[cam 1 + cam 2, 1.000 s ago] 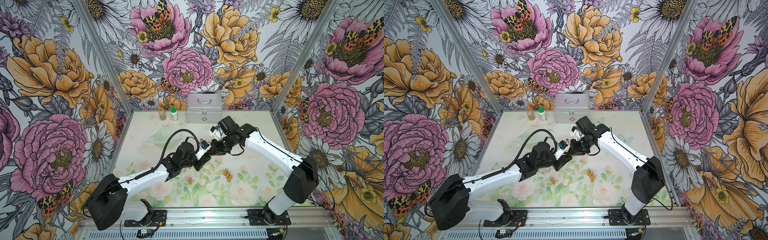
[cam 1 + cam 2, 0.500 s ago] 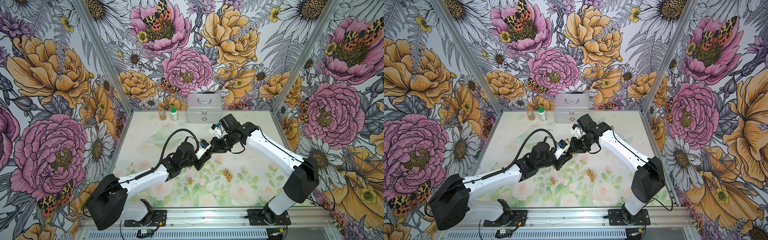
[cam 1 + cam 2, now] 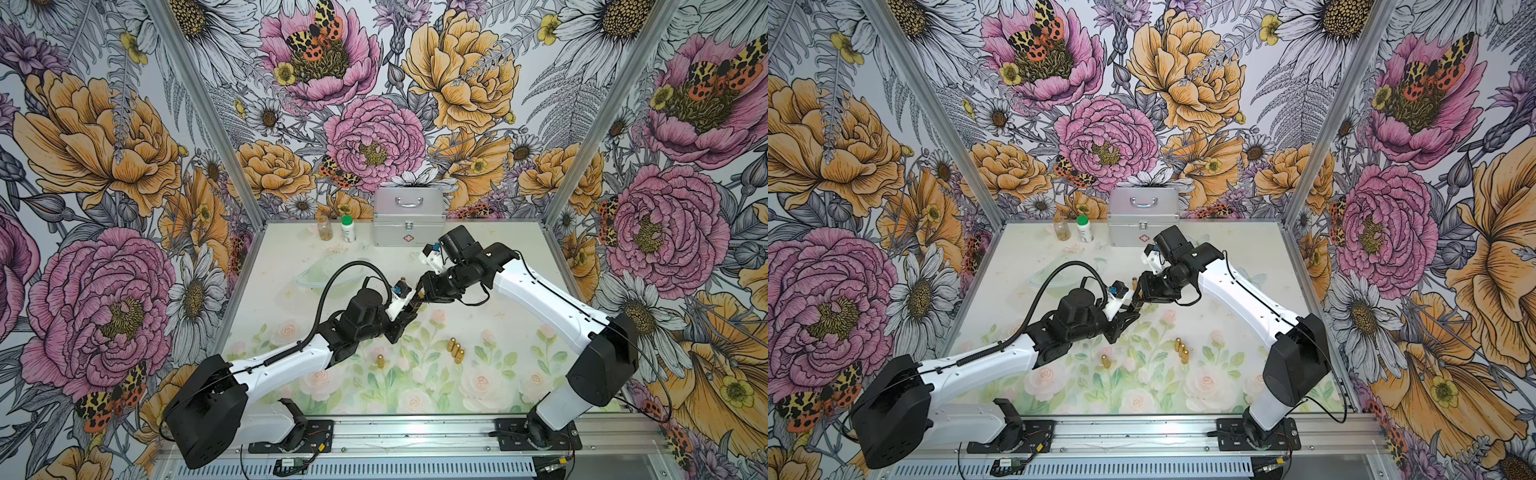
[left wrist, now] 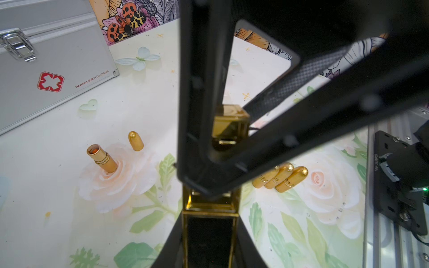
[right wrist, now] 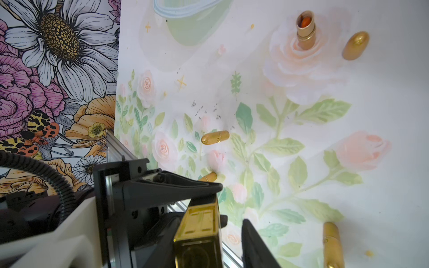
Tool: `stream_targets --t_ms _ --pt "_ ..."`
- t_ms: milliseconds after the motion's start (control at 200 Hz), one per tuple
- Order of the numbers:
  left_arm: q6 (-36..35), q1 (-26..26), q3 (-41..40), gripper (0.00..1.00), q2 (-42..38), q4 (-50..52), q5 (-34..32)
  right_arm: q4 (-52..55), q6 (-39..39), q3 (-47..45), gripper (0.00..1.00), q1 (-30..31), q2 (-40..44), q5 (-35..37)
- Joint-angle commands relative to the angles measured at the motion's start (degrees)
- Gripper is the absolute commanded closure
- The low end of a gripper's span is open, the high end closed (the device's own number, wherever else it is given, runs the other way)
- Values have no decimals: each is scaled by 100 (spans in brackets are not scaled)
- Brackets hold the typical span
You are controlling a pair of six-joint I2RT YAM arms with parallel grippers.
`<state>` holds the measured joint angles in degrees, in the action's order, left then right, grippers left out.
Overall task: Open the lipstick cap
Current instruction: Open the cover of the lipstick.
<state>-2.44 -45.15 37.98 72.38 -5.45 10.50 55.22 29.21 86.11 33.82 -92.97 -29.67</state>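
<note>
In both top views, the left gripper (image 3: 409, 312) and right gripper (image 3: 420, 296) met tip to tip above the middle of the table (image 3: 498, 374). The left wrist view showed the left fingers (image 4: 169, 253) pinching the black-and-gold lipstick (image 4: 210, 229). In the right wrist view, the right fingers (image 5: 255, 250) stood spread, one clear of the gold cap (image 5: 197, 222).

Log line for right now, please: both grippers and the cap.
left gripper: shut on lipstick | right gripper: open around cap, one finger clear of it | cap off: cannot tell
</note>
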Motion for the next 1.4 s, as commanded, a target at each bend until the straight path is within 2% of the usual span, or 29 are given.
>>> stream_targets --t_ms 0,135,275,660,1031,1396 --pt "134 14 -30 100 -188 -171 175 -258 -140 -21 59 52 65 -12" --pt "177 45 -36 100 -250 -158 152 -284 -193 -99 66 54 57 4" --pt "260 96 -45 100 -277 -149 120 -299 -253 -190 67 72 81 -31" --pt "360 96 -143 100 -319 -98 -76 -363 -237 -156 79 72 102 33" --pt "304 103 -239 100 -357 200 -622 -363 61 177 80 -72 317 11" --pt "308 214 -101 100 -349 289 -605 -483 372 229 81 -344 539 -135"
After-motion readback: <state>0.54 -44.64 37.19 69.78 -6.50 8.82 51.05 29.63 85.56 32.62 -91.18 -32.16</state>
